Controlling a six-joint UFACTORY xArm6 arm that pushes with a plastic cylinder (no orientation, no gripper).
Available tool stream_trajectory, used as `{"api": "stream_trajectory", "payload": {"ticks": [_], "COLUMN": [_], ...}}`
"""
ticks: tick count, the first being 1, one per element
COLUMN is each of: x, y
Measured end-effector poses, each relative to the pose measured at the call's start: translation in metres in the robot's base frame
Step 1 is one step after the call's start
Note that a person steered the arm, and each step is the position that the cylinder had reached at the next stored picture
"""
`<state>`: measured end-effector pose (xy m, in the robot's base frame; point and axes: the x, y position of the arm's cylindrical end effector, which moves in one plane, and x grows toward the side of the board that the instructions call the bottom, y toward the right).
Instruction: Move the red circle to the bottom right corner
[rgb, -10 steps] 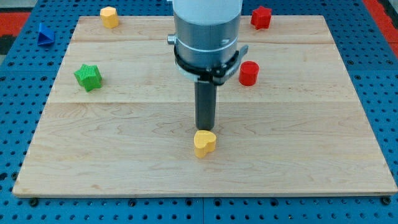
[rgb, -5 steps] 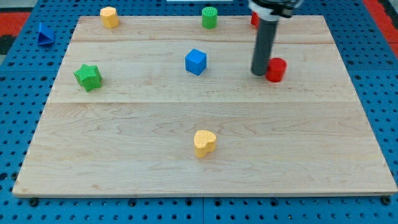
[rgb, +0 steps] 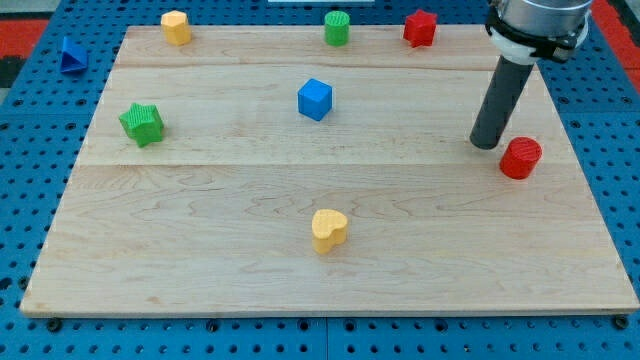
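The red circle (rgb: 520, 158) lies on the wooden board (rgb: 200, 250) near the view's right edge, about midway down. My tip (rgb: 486, 143) rests on the board just to the upper left of the red circle, a small gap apart from it. The dark rod rises from the tip to the arm at the view's top right.
A red star (rgb: 420, 27), a green circle (rgb: 337, 27) and a yellow block (rgb: 176, 26) sit along the board's top edge. A blue cube (rgb: 314, 99), a green star (rgb: 141, 123) and a yellow heart (rgb: 328, 229) lie further in. A blue block (rgb: 70, 53) lies off the board at the left.
My tip has moved from above the yellow heart to the right, pushing the red circle right and down toward the board's right edge.
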<state>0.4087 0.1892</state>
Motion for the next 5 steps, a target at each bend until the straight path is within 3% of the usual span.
{"api": "stream_trajectory", "payload": {"ticks": [2, 3, 5], "x": [0.003, 0.025, 0.105], "y": [0.032, 0.053, 0.017]}}
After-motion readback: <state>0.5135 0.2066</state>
